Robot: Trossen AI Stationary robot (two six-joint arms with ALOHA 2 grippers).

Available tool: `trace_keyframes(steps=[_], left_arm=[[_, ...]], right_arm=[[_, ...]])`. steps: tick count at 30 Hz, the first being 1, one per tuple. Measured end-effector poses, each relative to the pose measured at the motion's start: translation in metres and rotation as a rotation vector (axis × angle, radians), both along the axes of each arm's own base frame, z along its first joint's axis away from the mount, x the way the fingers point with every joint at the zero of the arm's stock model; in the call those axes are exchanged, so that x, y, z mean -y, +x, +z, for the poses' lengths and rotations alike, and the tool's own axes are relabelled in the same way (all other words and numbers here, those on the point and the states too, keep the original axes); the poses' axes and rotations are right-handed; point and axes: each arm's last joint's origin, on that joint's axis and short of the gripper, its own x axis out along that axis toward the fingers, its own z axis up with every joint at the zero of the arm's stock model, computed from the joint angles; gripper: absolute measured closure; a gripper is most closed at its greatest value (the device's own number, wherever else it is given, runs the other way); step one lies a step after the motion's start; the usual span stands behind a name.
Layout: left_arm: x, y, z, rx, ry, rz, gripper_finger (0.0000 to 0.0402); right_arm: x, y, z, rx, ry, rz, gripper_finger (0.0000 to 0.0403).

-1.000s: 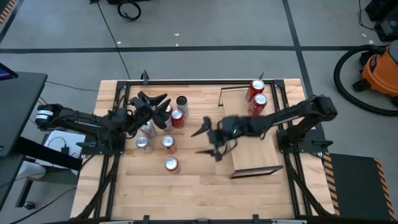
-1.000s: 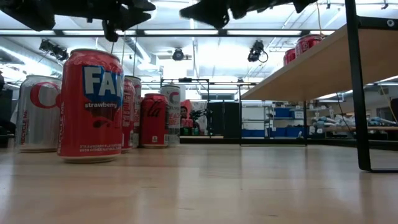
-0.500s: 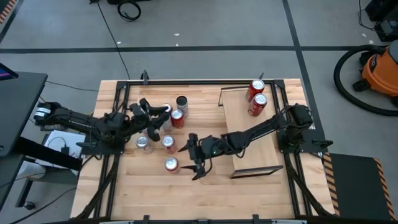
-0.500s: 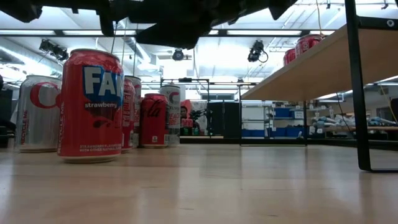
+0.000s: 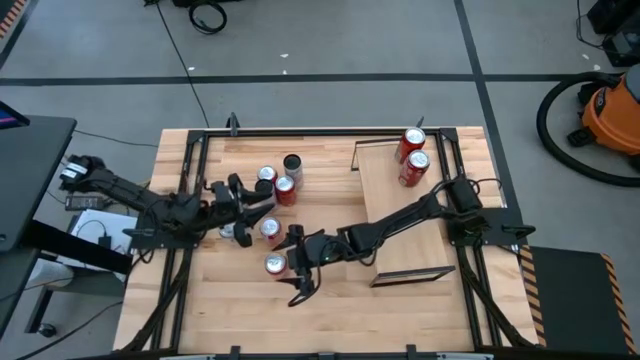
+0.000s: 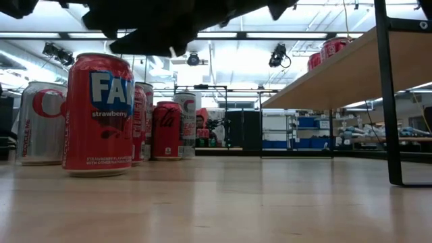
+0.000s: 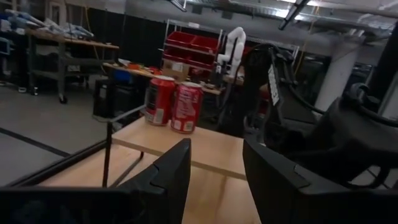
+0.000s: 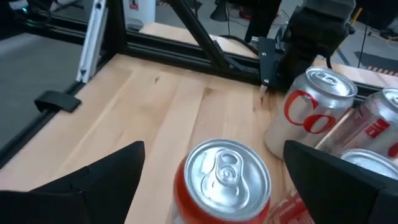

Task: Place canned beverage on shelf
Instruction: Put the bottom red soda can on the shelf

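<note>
A red can (image 5: 275,264) stands upright on the tabletop, the nearest of several cans there, and shows as the strawberry can (image 6: 98,115) in the low view. My right gripper (image 5: 291,266) is open wide, one finger on either side of this can's top (image 8: 227,171), with a gap on each side. My left gripper (image 5: 262,207) hovers open over the can cluster, nothing between its fingers (image 7: 168,180). The shelf (image 5: 400,215) stands raised at the right and carries two red cans (image 5: 414,152) at its far end.
A silver cola can (image 8: 311,112) stands just beyond the red can, with more cans (image 5: 278,180) toward the far side. Black metal rails (image 5: 190,250) run along the table's sides. Bare wood (image 5: 330,320) lies along the near edge.
My right gripper has come off the shelf side, moving toward the table's left and near edges and sinking, and has opened wider around the nearest red can. My left gripper has swung toward the table's near edge over the can cluster. No can has moved.
</note>
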Motion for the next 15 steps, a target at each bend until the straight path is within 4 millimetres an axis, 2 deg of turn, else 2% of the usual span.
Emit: trace_keyframes(steps=[9, 15], left_arm=[[0.012, -0.017, 0.002, -0.032, 0.003, 0.006, 0.0246], [0.014, -0.018, 0.001, -0.043, 0.007, 0.000, 0.0246]], right_arm=[[0.002, 0.010, -0.019, -0.030, -0.018, -0.011, 0.0013], [0.012, 0.013, -0.017, -0.023, -0.003, -0.031, 0.0021]])
